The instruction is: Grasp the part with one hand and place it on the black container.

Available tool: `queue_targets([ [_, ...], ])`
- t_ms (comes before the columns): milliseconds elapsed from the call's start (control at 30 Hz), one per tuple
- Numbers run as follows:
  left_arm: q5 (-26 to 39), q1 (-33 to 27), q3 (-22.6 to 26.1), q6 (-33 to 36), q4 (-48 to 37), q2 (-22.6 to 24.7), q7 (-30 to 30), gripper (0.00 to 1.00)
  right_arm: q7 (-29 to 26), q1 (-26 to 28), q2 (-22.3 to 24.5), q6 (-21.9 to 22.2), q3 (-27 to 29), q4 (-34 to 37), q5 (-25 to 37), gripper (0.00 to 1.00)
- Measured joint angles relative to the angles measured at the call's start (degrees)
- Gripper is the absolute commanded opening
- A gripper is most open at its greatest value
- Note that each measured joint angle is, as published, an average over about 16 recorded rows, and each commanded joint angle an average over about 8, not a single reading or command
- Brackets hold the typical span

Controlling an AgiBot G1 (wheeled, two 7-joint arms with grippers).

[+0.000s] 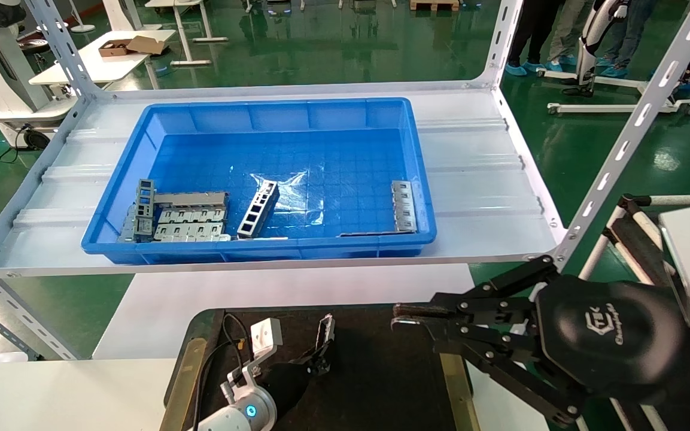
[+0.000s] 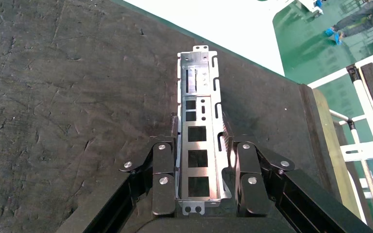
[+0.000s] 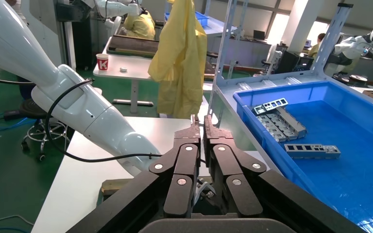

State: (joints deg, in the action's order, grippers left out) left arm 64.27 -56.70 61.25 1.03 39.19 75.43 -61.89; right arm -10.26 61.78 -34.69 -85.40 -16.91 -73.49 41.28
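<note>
The part (image 2: 198, 141), a silver-grey metal channel bar with square cutouts and small slots, sits between the fingers (image 2: 163, 172) of my left gripper (image 2: 199, 145), which is shut on it. It is low over the black container (image 2: 53, 97). In the head view the part (image 1: 325, 335) sticks out of the left gripper (image 1: 321, 353) above the container's (image 1: 380, 371) dark felt. My right gripper (image 1: 401, 317) is shut and empty, hovering over the container's right side; it also shows in the right wrist view (image 3: 200, 121).
A deep blue bin (image 1: 261, 248) stands on the white shelf behind. It holds a ladder-like bar (image 1: 258, 209), flat tabbed plates (image 1: 192, 224) and another bar (image 1: 404, 206). Slotted shelf posts (image 1: 620, 143) rise at the right. Brass strips (image 1: 183, 383) edge the container.
</note>
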Motion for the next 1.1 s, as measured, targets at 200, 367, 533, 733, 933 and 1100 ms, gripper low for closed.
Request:
queue_targets([
  [200,-0.4,-0.3,1.4,-0.7,0.3,0.1,-0.5,1.00,0.0,0.0,0.0,0.0,0.0,0.0,0.0,1.00],
  [367,-0.6,-0.3,2.4,-1.3,1.4,-0.2,-0.8,1.00,0.0,0.0,0.0,0.0,0.0,0.0,0.0,1.00],
  [533,-0.5,-0.3,3.4,-2.2,3.2,-1.0,-0.6,1.00,0.0,0.0,0.0,0.0,-0.1,0.0,0.0,1.00],
  [733,0.3,-0.3,4.6,-2.4,7.1,-3.3,0.4,1.00,0.0,0.0,0.0,0.0,-0.1,0.0,-0.1,1.00],
  [933,2.1,-0.7,5.9,-0.6,13.3,-7.7,2.4,1.00,0.0,0.0,0.0,0.0,-0.1,0.0,-0.1,1.00],
  [1100,3.7,-1.2,6.4,2.6,19.9,-12.7,4.6,1.00,0.1,0.0,0.0,0.0,-0.1,0.0,-0.1,1.00],
])
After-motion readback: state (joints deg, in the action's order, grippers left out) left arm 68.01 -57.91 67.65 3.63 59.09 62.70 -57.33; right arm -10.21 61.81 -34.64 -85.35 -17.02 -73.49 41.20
